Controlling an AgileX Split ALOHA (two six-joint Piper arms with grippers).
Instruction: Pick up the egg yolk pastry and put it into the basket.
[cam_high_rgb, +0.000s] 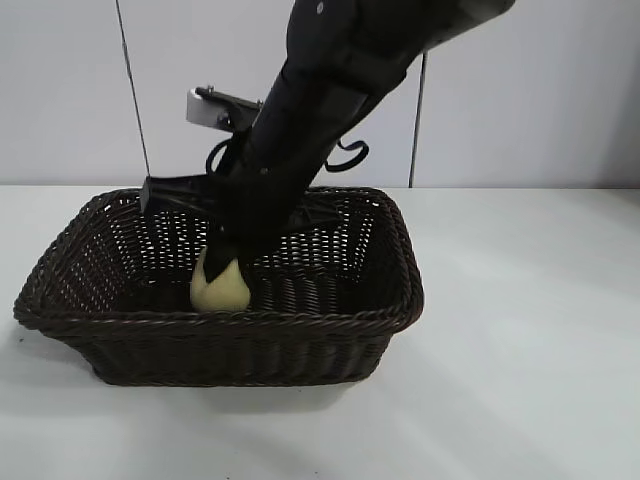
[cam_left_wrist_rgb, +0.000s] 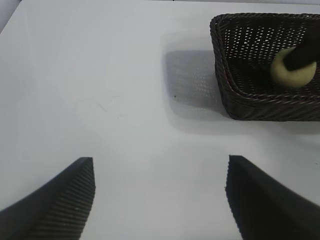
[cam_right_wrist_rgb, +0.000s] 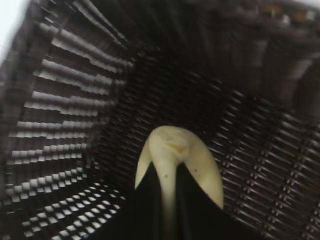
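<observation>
Egg yolk pastry (cam_high_rgb: 220, 287) low inside the basket (cam_high_rgb: 330, 322) by its near rim, pinched between the right gripper (cam_high_rgb: 226, 262) fingertips directly above (left gripper (cam_left_wrist_rgb: 160, 195) agape, well apart).

No text, label, brand, number or sign can be read in any of the three views. The basket (cam_high_rgb: 300, 340), the egg yolk pastry (cam_high_rgb: 220, 290) and the black arm casing at the top of the exterior view carry no legible marking.
</observation>
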